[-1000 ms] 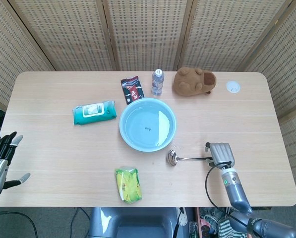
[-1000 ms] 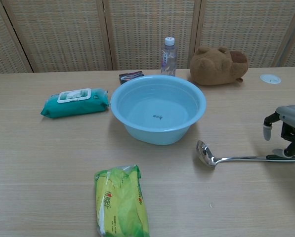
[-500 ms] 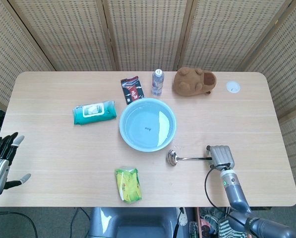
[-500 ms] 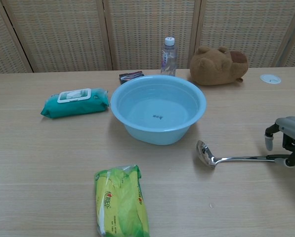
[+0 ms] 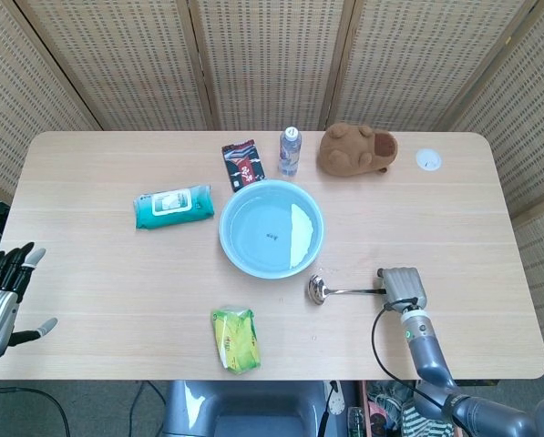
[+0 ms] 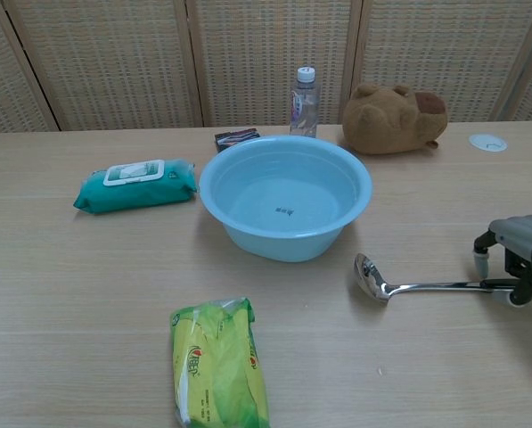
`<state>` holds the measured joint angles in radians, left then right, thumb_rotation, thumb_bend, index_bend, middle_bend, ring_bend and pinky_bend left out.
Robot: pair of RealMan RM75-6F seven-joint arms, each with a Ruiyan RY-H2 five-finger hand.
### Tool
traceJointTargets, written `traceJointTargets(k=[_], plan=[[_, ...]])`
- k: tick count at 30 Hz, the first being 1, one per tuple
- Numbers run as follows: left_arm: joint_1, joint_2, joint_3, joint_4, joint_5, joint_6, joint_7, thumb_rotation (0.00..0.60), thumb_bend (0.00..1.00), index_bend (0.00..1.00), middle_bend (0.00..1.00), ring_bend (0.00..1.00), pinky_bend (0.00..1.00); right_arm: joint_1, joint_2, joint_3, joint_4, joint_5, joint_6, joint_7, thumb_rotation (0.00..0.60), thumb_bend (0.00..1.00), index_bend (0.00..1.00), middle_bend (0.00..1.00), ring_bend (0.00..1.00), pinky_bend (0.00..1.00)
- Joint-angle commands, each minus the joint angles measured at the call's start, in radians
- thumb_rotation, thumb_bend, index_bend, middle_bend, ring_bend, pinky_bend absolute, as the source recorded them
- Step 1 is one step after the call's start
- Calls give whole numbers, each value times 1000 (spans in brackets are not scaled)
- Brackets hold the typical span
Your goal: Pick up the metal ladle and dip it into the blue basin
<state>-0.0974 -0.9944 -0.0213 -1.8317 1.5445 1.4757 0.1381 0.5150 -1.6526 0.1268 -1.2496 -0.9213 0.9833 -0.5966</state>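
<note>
The metal ladle (image 5: 344, 291) (image 6: 413, 287) lies flat on the table, its bowl pointing left, just right of and in front of the blue basin (image 5: 228, 238) (image 6: 214, 203). The basin holds water. My right hand (image 5: 402, 285) (image 6: 518, 242) sits low over the far end of the ladle's handle. Its thumb reaches down to the handle tip, while the fingers stand apart beyond the shaft. My left hand (image 5: 3, 300) hangs over the table's left edge with fingers spread and nothing in it; the chest view does not show it.
A green tissue pack (image 5: 235, 339) (image 6: 219, 366) lies at the front. Left of the basin lies a teal wipes pack (image 5: 172, 206) (image 6: 135, 185); behind the basin stand a dark packet (image 5: 242, 163), a water bottle (image 5: 290, 151) (image 6: 305, 101) and a brown plush toy (image 5: 356, 149) (image 6: 393, 118).
My right hand has sunk lower onto the handle's end and shifted slightly left. The ladle and the left hand have stayed where they were.
</note>
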Motion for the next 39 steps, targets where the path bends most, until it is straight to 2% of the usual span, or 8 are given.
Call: traceJointTargets(k=[1, 13, 18, 22, 25, 28, 36, 39], plan=[[-1, 0, 0, 1, -1, -3, -1, 600, 0, 0, 0, 0, 0, 3, -7, -2, 5, 9, 0, -9, 600, 342, 468, 1000, 946, 1000], [-6, -3, 0, 0, -8, -12, 6, 600, 0, 0, 0, 0, 0, 14, -37, -12, 42, 32, -18, -27, 600, 353, 539, 1000, 946, 1000], [-7, -4, -1, 0, -11, -14, 7, 600, 0, 0, 0, 0, 0, 14, -48, -14, 62, 30, -18, -21, 600, 456, 598, 1000, 947, 1000], [-8, -4, 0, -1, -12, -16, 8, 600, 0, 0, 0, 0, 0, 8, -32, -6, 46, 23, -15, 8, 600, 628, 643, 1000, 946, 1000], [-8, -3, 1, 0, -11, -17, 4, 600, 0, 0, 0, 0, 0, 0, 8, 5, -4, 22, -14, 42, 600, 728, 649, 1000, 946, 1000], [-9, 0, 2, 0, -9, -17, -3, 600, 0, 0, 0, 0, 0, -12, 63, 11, -70, -13, 0, 90, 600, 775, 658, 1000, 947, 1000], [-7, 7, 7, -1, 4, -12, -20, 600, 0, 0, 0, 0, 0, -64, 237, 6, -250, -182, 52, 294, 600, 787, 691, 1000, 946, 1000], [-8, 9, 8, -1, 6, -13, -23, 600, 0, 0, 0, 0, 0, -73, 285, 2, -299, -216, 60, 332, 600, 792, 694, 1000, 946, 1000]])
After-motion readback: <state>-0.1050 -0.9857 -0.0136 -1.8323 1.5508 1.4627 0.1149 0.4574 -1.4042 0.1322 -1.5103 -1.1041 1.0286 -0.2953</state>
